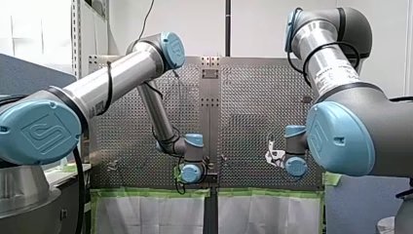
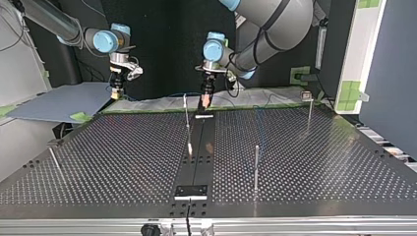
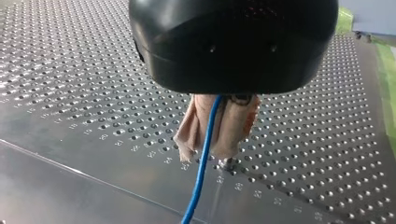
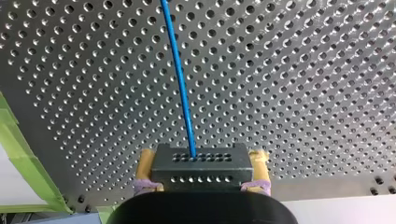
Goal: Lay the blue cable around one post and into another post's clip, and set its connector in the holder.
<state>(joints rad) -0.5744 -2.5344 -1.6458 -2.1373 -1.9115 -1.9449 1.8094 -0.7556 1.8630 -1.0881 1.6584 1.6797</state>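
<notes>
both ends are in hand and no routing is done yet, by my read: my left gripper pinches the blue cable between beige pads, and it hangs down over the table; my right gripper clamps the black connector, cable running ahead. next: sweep it around a post, keeping it taut.

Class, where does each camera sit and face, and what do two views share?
Front: behind the arms, facing the table; both arms show.
Top: across the table, facing both arms.
Left wrist: on my left arm; jaws shut on cable.
Right wrist: on my right arm; jaws hold connector.
Shared: both wrist views show the cable.
</notes>
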